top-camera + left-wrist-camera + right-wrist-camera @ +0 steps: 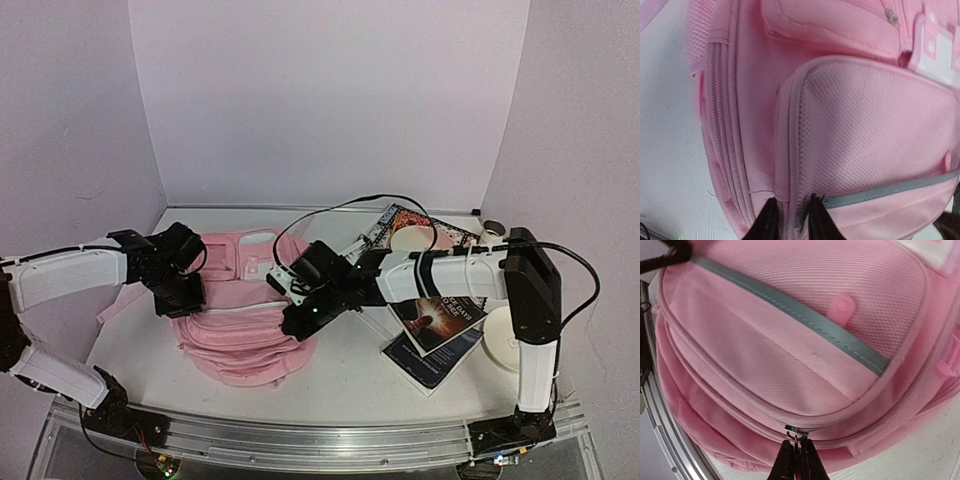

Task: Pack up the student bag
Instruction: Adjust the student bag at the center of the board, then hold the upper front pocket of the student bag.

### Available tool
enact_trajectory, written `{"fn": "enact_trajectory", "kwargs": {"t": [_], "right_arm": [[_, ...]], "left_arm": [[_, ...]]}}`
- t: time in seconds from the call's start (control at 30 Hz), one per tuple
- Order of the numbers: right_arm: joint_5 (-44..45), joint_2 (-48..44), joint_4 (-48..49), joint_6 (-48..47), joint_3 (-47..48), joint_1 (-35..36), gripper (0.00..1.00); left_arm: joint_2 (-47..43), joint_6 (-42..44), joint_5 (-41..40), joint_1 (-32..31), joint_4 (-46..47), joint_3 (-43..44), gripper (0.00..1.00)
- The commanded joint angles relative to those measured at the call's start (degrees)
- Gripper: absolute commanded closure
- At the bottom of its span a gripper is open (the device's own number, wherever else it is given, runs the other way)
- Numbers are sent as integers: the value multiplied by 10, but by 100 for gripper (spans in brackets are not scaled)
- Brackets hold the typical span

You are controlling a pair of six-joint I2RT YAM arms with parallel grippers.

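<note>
Backpack (765,365), pink twill: right pincer (796,443) pinches metal zip-pull (796,431); left pincer (792,200) narrow, grip unclear.

I can't read any text from here. Just right of the bag (245,335) lies a dark booklet (437,322) with pale lines of print on its cover, but the letters are too small for me to make out. Farther back, also right of the bag, a patterned magazine (392,222) carries cover print that I can't make out either. On the bag itself, the white patch (946,49) looks plain in my left wrist view, with no lettering I can make out.
</note>
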Motion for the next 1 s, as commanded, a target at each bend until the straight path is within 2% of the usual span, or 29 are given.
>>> {"fn": "enact_trajectory", "kwargs": {"t": [0.0,0.07,0.13,0.2,0.27,0.6,0.77,0.97], "right_arm": [[-65,13,-28,28,65,50,100],[-61,26,-23,40,85,57,100],[-57,38,-18,50,100,60,100],[-54,46,-11,56,113,62,100],[-49,55,-6,59,123,64,100],[-31,91,1,70,153,64,100],[-21,107,5,74,168,64,100],[-22,122,5,74,186,64,100]], "left_arm": [[22,34,-79,19,13,71,64],[17,25,-77,19,12,77,46],[-6,8,-76,20,12,72,32],[-31,-11,-74,20,9,63,24],[-62,-33,-56,20,7,52,21],[-184,-195,115,18,6,-56,22],[-227,-254,139,12,10,-97,24],[-215,-289,141,-10,49,-115,28]]}}
